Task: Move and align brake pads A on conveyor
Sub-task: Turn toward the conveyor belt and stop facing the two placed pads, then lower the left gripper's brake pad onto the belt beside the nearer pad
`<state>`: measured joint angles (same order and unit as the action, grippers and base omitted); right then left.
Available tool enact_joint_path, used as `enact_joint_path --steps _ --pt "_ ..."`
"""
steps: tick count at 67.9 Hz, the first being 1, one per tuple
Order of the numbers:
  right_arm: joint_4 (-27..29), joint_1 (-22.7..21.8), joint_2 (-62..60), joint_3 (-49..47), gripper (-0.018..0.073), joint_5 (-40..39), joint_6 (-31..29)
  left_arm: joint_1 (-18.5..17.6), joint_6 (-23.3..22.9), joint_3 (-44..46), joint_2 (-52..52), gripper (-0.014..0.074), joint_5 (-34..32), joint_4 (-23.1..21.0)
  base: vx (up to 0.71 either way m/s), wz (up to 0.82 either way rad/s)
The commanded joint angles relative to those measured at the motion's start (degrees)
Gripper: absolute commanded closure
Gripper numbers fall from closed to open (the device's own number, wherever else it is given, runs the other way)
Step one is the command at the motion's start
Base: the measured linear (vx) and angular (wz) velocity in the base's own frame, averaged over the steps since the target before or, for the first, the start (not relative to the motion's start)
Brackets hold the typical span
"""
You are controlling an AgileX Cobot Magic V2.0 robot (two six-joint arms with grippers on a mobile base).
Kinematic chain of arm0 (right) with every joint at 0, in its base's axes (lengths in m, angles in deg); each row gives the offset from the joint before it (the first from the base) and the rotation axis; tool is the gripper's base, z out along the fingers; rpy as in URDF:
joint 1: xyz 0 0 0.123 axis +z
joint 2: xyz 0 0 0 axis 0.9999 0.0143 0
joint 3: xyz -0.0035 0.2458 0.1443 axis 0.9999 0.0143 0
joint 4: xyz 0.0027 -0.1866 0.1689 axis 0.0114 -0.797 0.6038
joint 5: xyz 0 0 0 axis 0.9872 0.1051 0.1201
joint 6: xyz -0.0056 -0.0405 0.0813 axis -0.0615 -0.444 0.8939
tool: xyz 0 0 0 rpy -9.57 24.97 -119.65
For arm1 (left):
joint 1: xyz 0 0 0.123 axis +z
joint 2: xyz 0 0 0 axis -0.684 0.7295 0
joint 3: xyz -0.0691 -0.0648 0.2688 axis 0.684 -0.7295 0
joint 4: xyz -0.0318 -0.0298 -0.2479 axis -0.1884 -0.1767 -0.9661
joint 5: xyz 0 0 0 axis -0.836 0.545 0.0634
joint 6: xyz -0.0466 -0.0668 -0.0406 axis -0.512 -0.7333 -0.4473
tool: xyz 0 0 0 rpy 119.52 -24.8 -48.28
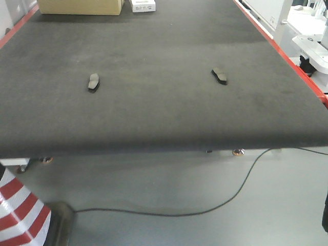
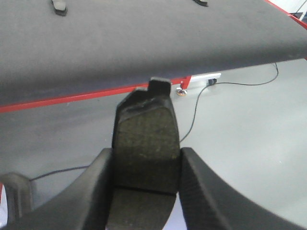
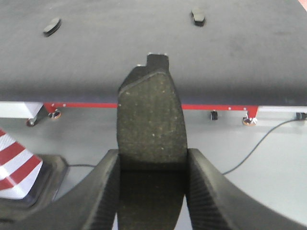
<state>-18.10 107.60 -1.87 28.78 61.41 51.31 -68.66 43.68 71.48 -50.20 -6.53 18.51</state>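
Each hand (image 2: 146,191) (image 3: 151,191) grips a pad (image 2: 145,148) (image 3: 151,124) (prob. off conveyor (image 1: 164,102)).

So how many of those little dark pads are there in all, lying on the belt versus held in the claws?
Brake pads lying on the conveyor: 2, the left one and the right one.
Brake pads held in claws: 2, one in the left claw and one in the right claw.
Total: 4 pads.

No text, brand or number can be read anywhere. The white box (image 1: 142,5) at the far end of the belt (image 1: 164,46) carries dark printing, but it is too small and blurred to make out.
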Motion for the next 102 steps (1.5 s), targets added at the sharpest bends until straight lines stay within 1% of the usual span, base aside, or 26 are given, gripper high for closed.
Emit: enact_joint_path --steps 1,68,102 --pt "-0.99 -0.26 0.32 -1.63 0.0564 -5.09 -0.25 -0.32 -0.23 1.62 0.62 0.0602 -5.25 0.07 0.33 -0.01" --pt "-0.99 -0.26 0.32 -1.63 0.0564 -5.14 -0.25 -0.32 -0.23 1.62 0.62 0.0602 -5.25 0.07 0.33 -0.01" --pt "-0.99 -0.26 0.32 -1.63 0.0564 -5.14 -0.25 -0.32 -0.23 1.62 0.62 0.0602 -5.25 0.07 0.22 0.08"
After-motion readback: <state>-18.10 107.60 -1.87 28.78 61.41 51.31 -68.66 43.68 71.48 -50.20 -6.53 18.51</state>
